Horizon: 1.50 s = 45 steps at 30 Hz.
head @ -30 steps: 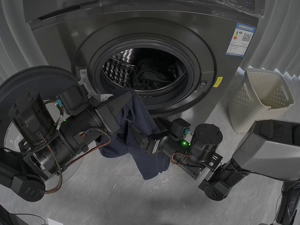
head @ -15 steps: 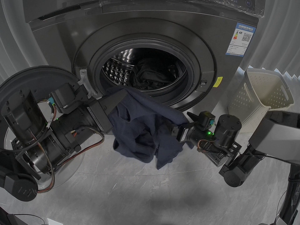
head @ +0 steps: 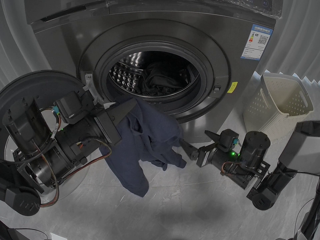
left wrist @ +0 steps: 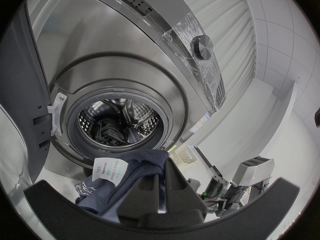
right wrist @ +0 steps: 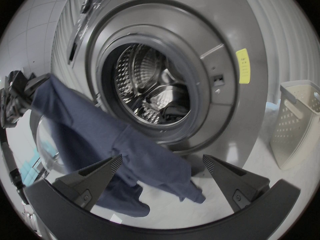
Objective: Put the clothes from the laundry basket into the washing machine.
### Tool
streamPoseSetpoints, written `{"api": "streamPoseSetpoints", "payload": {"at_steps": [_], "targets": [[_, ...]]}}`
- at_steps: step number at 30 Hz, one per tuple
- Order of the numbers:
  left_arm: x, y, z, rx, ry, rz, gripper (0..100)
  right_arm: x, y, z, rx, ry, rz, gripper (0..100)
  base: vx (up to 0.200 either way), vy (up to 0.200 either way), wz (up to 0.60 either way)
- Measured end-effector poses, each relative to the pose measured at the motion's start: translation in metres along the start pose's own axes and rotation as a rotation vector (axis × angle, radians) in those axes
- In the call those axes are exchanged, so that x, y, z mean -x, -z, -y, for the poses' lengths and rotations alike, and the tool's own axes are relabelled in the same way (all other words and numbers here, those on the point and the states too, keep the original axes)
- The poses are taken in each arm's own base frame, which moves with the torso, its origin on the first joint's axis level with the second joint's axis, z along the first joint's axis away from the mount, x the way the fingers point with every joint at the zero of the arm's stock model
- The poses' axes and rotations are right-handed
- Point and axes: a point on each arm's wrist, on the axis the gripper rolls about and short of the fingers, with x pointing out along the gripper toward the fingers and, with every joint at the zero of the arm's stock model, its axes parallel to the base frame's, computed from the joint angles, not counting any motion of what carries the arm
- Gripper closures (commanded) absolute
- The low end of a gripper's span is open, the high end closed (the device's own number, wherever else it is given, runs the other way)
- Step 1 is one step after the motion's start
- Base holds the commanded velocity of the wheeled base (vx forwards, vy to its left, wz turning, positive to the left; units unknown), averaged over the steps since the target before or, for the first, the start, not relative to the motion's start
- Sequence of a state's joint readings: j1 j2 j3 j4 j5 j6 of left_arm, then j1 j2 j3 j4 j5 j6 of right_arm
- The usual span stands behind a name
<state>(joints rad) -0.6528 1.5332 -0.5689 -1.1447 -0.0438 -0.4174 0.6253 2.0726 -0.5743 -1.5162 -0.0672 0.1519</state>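
The left gripper [head: 128, 106] is clamped shut on one end of a navy shirt [head: 146, 144], which hangs below it toward the floor [head: 186, 210] before the washing machine's [head: 206, 40] open drum, while the right gripper [head: 194, 136], jaws spread wide and empty, sits just beside the shirt's hanging edge, with the laundry basket [head: 283, 100] off to its right.
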Motion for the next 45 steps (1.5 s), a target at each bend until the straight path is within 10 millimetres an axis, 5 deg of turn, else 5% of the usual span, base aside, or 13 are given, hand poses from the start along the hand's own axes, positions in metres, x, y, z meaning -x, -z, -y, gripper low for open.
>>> {"api": "streamPoseSetpoints", "payload": {"at_steps": [13, 26, 33, 45], "targets": [[-0.006, 0.001, -0.002, -0.006, -0.016, 0.004, 100, 0.028, 0.003, -0.062, 0.0, -0.252, -0.045, 0, 0.0, 0.0, 0.0], [-0.007, 0.003, -0.004, -0.007, -0.026, -0.001, 100, 0.014, -0.031, -0.098, -0.035, -0.348, 0.112, 0, 0.0, 0.0, 0.0], [-0.007, 0.003, -0.004, -0.008, -0.026, 0.001, 100, 0.001, -0.025, -0.093, -0.033, -0.323, 0.118, 0, 0.0, 0.0, 0.0], [0.0, -0.001, -0.002, -0.008, -0.019, 0.009, 100, -0.036, -0.012, -0.053, -0.009, -0.187, 0.124, 0, 0.0, 0.0, 0.0]]}}
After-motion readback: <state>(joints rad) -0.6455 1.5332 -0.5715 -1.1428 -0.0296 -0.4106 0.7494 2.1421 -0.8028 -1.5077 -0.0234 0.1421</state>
